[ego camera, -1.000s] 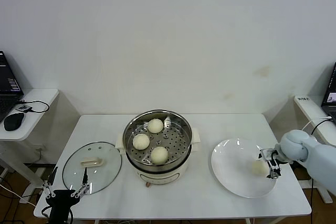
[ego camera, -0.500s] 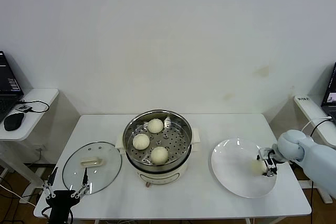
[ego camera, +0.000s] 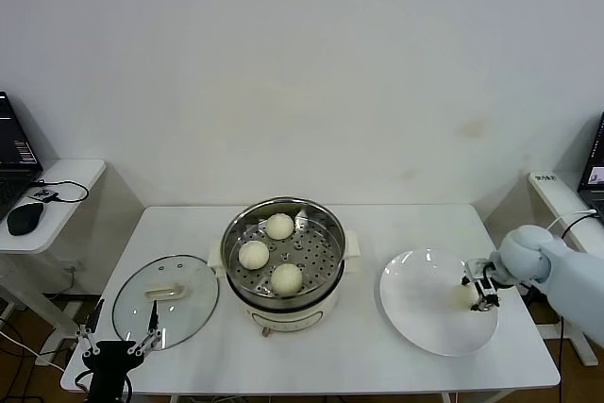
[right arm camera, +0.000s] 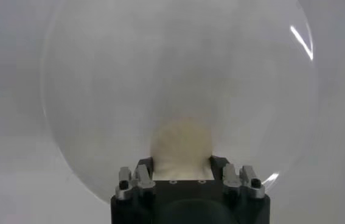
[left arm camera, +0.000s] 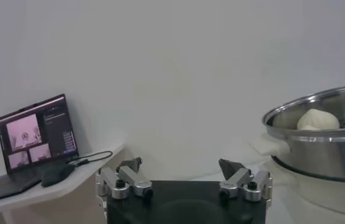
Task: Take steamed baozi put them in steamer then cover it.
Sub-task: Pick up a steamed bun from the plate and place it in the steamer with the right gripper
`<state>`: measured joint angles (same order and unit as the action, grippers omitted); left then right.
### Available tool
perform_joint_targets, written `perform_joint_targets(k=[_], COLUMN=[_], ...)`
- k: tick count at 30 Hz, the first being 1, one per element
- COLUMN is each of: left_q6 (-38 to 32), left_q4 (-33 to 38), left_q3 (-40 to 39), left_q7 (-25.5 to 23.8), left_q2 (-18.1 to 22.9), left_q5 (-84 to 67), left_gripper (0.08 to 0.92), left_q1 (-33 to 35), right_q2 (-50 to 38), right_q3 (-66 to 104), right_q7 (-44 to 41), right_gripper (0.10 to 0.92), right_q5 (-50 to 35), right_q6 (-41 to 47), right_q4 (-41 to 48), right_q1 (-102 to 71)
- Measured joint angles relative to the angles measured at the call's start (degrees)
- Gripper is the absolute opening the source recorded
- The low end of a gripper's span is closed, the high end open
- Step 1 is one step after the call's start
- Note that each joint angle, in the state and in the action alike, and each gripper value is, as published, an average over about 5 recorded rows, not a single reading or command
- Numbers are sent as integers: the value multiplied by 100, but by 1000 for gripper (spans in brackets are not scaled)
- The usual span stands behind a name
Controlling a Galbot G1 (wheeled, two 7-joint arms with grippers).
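Three steamed baozi [ego camera: 279, 226] lie on the perforated tray of the steamer [ego camera: 283, 313] at mid-table. Another baozi [ego camera: 465, 295] rests on the right part of the white plate [ego camera: 415, 318], and my right gripper [ego camera: 478, 291] is shut on it. In the right wrist view the fingers press both sides of this baozi [right arm camera: 181, 146] over the plate [right arm camera: 160, 61]. The glass cover [ego camera: 165, 301] lies flat to the left of the steamer. My left gripper [ego camera: 124, 316] hangs open at the table's front left edge, near the cover; its wrist view shows the steamer [left arm camera: 324, 140] beside it.
A side table on the left carries a laptop [left arm camera: 35, 131] and a black mouse [ego camera: 24, 219]. Another side table with a laptop [ego camera: 595, 169] stands at the right edge. The white wall runs close behind the table.
My right gripper has closed its fingers on the baozi on the plate and shifted slightly toward the table's back. The left arm has not moved.
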<state>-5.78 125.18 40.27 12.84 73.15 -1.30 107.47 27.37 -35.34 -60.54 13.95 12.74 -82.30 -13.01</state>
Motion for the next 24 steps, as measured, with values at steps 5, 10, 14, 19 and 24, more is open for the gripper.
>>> perform_joint_targets(k=[5,10,14,19,24], left_q6=[0,-3,-6,-9,-17], left_q4=[11,17,48,69,69], left_q3=[-40,-102,-130,-120,-147], left_q7=[-1,0,1,1,5], left_q2=[-23,-22,-27,-44,-5], left_q5=[4,16,20,13,12], left_gripper=[823,823,823,823,823], left_q1=[-22,-37,-43,-36,-52], right_q2=[-148,-152,-16,417,1073], right_q3=[-349,-1005,-1647,-2431,-2990], right_q7=[-21,12,61,170,355], right_gripper=[585,585,591,594,601], right_q5=[-414,-942,-1388,-1992,-2642], right_q6=[178,372,536,790,1110], right_q4=[-350,-690,-875,-1004,-1019], right_q1=[575,1588,2560,3737,4545])
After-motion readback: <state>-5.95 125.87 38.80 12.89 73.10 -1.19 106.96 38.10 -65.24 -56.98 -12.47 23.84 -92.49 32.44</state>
